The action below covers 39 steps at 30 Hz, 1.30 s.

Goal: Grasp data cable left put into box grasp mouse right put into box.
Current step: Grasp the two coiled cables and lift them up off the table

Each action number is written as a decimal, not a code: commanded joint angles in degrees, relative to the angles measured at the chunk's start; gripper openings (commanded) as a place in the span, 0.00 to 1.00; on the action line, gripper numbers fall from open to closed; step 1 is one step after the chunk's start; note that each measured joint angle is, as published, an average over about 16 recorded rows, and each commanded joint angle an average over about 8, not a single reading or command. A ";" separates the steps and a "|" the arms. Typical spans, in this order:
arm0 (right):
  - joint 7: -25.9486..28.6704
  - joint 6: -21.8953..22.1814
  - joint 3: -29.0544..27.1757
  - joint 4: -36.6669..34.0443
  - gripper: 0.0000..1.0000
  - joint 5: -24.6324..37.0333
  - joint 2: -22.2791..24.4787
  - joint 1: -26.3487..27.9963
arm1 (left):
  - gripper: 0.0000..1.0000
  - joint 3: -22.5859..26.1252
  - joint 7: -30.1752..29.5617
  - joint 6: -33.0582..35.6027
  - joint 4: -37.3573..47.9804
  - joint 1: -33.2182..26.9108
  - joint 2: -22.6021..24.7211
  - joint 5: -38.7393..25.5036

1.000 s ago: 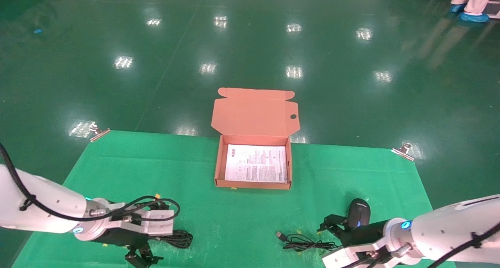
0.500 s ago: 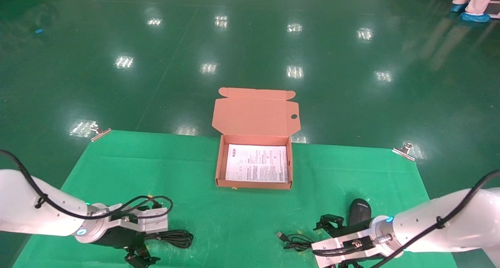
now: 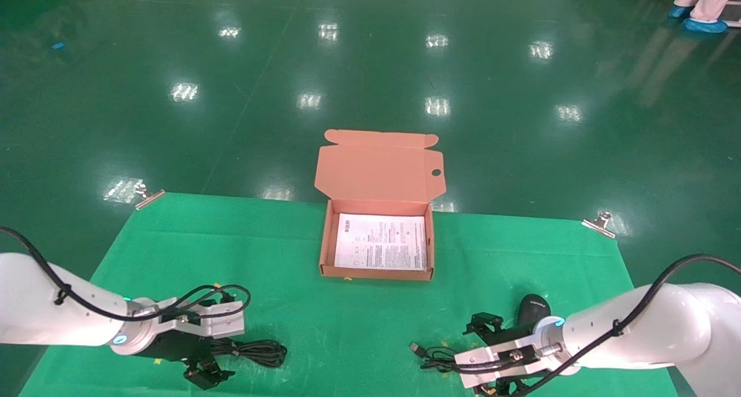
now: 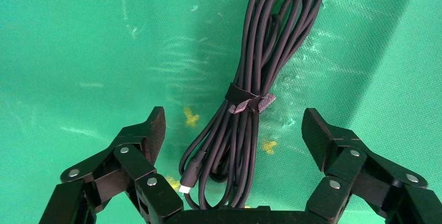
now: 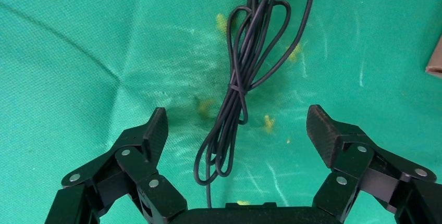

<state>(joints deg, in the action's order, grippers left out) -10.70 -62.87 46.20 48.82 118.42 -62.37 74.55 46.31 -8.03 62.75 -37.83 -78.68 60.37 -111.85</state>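
Note:
The data cable (image 3: 263, 352), a black bundle tied with a strap, lies on the green cloth at the front left. My left gripper (image 3: 205, 377) is open and hangs low over its near end; in the left wrist view the cable (image 4: 253, 78) runs between the open fingers of the gripper (image 4: 234, 125), untouched. The black mouse (image 3: 534, 308) lies at the front right, its thin cord (image 3: 440, 359) coiled to its left. My right gripper (image 3: 474, 359) is open over that cord (image 5: 237, 94), gripper (image 5: 237, 125). The orange box (image 3: 376, 273) stands open at the middle, lid flap (image 3: 379, 165) up.
A white printed sheet (image 3: 379, 243) lies in the box. Metal clips (image 3: 147, 197) (image 3: 599, 222) hold the cloth at the table's far corners. Beyond the far edge is shiny green floor, with a person's feet (image 3: 700, 21) far back right.
My right gripper has moved left from beside the mouse to over its coiled cord. My left gripper has shifted slightly left and lower over the data cable.

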 commanded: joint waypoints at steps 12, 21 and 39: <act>0.16 -0.32 -0.03 0.64 0.00 -0.03 0.29 0.01 | 0.00 0.03 -0.20 0.23 -0.47 -0.01 -0.10 0.03; 0.20 -0.47 -0.06 0.88 0.00 -0.06 0.41 0.00 | 0.00 0.03 -0.25 0.33 -0.65 -0.01 -0.14 0.05; 0.25 -0.59 -0.11 1.07 0.00 -0.11 0.49 -0.05 | 0.00 0.03 -0.30 0.37 -0.79 -0.01 -0.18 0.06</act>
<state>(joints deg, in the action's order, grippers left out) -10.44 -63.46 46.09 49.89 118.31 -61.88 74.50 46.36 -8.29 63.15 -38.65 -78.69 60.18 -111.81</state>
